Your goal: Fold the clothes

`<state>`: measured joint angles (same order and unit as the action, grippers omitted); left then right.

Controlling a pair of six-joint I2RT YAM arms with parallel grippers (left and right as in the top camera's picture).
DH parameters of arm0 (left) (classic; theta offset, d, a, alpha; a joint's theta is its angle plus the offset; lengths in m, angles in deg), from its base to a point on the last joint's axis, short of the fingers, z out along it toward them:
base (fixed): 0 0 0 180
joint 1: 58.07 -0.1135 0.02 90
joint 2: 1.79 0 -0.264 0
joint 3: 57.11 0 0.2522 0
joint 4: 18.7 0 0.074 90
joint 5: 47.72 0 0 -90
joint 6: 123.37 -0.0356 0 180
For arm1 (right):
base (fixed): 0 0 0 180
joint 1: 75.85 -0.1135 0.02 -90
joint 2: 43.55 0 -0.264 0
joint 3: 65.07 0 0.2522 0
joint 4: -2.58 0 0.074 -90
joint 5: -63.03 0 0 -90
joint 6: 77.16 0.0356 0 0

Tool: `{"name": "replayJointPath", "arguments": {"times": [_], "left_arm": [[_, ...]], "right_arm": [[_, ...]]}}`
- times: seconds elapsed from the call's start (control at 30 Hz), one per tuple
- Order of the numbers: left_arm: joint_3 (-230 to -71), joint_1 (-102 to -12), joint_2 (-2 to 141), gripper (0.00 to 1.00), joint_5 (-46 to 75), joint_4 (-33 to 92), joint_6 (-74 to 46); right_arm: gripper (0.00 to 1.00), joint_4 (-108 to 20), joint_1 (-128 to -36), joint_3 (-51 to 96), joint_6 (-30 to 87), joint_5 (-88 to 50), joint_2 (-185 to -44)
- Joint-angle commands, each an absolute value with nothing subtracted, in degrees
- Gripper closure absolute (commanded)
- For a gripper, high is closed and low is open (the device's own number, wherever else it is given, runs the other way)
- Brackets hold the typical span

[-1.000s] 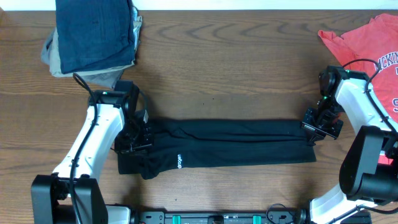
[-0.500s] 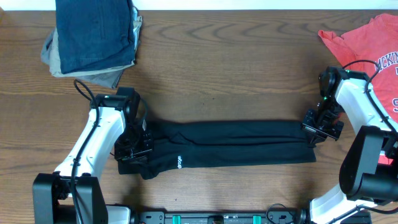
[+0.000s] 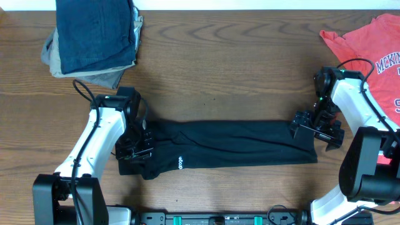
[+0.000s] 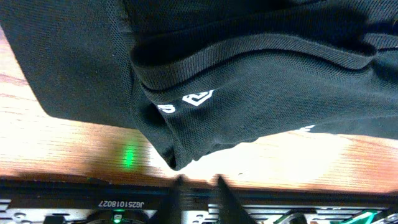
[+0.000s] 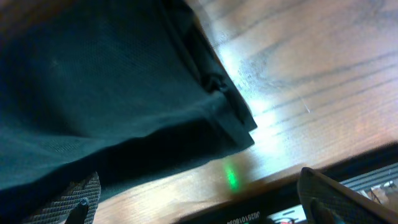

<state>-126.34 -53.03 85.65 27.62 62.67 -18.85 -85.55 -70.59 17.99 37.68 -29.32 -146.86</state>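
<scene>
The black T-shirt (image 3: 237, 147) lies folded into a long strip across the table, its white lettering (image 3: 181, 164) near the left end. My left gripper (image 3: 134, 150) sits over that left end. In the left wrist view its fingertips (image 4: 199, 186) are shut, with a hem corner of the shirt (image 4: 249, 68) just above them and nothing between them. My right gripper (image 3: 315, 131) stands wide open over the strip's right end. In the right wrist view the shirt's edge (image 5: 106, 81) lies just beyond the spread jaws (image 5: 205, 199). A coral-red T-shirt (image 3: 362, 44) lies at the far right.
A stack of folded garments (image 3: 94, 34), dark blue denim on top of grey ones, sits at the back left corner. Bare wooden table (image 3: 237, 75) stretches behind the black strip. The table's front edge runs close below the strip.
My right gripper has opened wide and let go of the shirt's right end. The left gripper has shifted slightly toward the front edge and stays at the left end.
</scene>
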Motion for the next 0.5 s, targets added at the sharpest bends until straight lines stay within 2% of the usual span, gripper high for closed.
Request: {"name": "replayJointPath", "arguments": {"times": [0.0, 0.07, 0.17, 0.23, 0.3, 0.47], "left_arm": [[-129.29, -53.25, 85.41, 0.94, 27.34, 62.45, -18.04], [-129.35, -53.14, 85.41, 0.94, 25.04, 60.86, -18.10], [-129.33, -51.83, 85.43, 0.94, 22.05, 57.82, -19.72], [-129.22, -50.15, 85.43, 0.94, 21.72, 55.42, -19.78], [-128.98, -47.85, 85.43, 0.94, 21.72, 52.66, -19.72], [-128.00, -43.04, 85.45, 0.94, 21.96, 48.36, -16.99]], "right_arm": [[0.03, -84.56, -71.05, 17.97, 34.95, -27.57, -145.44], [0.16, -83.21, -71.05, 17.97, 33.28, -25.43, -145.44], [0.60, -80.94, -71.43, 17.95, 32.21, -22.33, -145.44], [0.78, -79.32, -72.28, 17.92, 32.26, -21.71, -145.44], [0.87, -77.88, -73.52, 17.86, 32.24, -21.76, -145.44], [0.85, -74.69, -77.55, 16.96, 32.30, -21.80, -145.46]]}}
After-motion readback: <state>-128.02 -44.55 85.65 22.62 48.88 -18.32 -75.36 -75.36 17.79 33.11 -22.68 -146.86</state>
